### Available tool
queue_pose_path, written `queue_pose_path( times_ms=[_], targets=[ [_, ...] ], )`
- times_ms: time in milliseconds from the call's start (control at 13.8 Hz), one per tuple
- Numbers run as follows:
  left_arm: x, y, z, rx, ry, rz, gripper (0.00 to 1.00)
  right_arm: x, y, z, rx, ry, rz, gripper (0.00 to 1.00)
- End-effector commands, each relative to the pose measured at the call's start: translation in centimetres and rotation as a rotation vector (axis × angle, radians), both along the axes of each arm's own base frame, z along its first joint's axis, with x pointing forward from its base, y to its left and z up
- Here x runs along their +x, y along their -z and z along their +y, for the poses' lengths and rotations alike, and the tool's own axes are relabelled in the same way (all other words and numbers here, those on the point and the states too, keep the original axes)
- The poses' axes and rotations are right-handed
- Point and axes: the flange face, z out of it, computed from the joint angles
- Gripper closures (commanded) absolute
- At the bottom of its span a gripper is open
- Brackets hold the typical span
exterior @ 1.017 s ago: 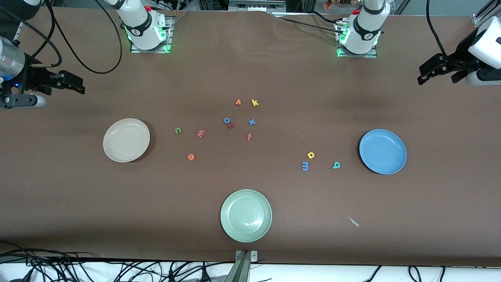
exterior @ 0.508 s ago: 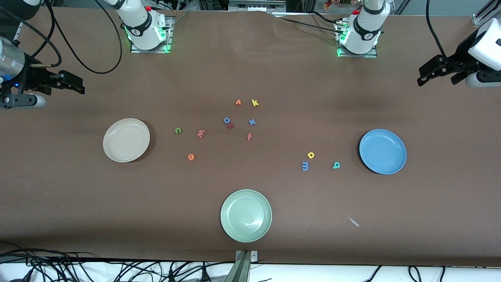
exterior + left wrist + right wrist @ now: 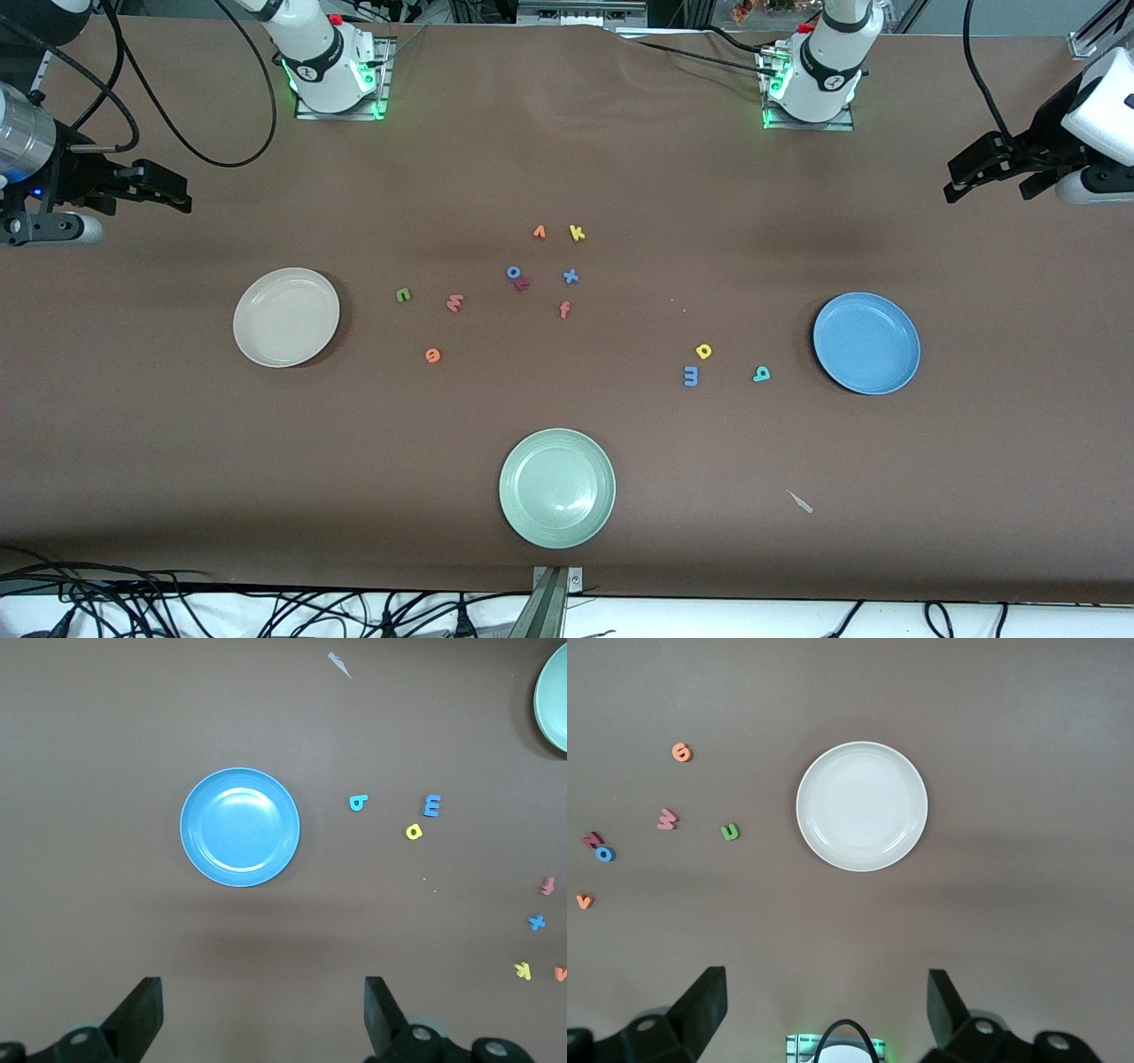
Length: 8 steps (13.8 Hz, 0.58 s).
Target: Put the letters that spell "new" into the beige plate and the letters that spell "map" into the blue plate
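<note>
The beige plate [image 3: 286, 317] [image 3: 862, 806] lies empty toward the right arm's end of the table. Beside it on the table are the green n [image 3: 403, 295] [image 3: 730, 832], the salmon w [image 3: 454, 303] [image 3: 667, 819] and the orange e [image 3: 432, 355] [image 3: 681, 752]. Toward the left arm's end lies the blue plate [image 3: 866, 344] [image 3: 240, 827], also empty, with the teal p [image 3: 761, 374] [image 3: 357, 802], blue m [image 3: 691, 376] [image 3: 431, 804] and yellow a [image 3: 703, 351] [image 3: 414, 831] beside it. My left gripper [image 3: 988, 180] [image 3: 261, 985] and my right gripper [image 3: 182, 195] [image 3: 826, 976] hang high and open, holding nothing.
A pale green plate [image 3: 557, 487] sits near the front edge. Mid-table lie an orange v [image 3: 539, 232], yellow k [image 3: 577, 233], blue o [image 3: 513, 272], blue x [image 3: 570, 276] and salmon f [image 3: 564, 309]. A small grey scrap [image 3: 800, 501] lies nearer the front camera than the blue plate.
My left gripper has drifted slightly. The right arm, the plates and the letters have not moved.
</note>
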Motion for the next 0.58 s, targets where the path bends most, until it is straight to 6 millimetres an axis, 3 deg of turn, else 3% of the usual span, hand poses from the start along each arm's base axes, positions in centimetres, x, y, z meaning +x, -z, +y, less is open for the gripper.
queue_pose_path(
  times_ms=[0, 508],
  targets=[
    [0.91, -0.48, 0.08, -0.041, -0.016, -0.029, 0.00, 0.01, -0.17, -0.19, 0.001, 0.007, -0.003, 0.00],
    [1.15, -0.20, 0.34, -0.042, -0.020, -0.028, 0.00, 0.01, -0.17, -0.19, 0.001, 0.007, -0.003, 0.00]
  ],
)
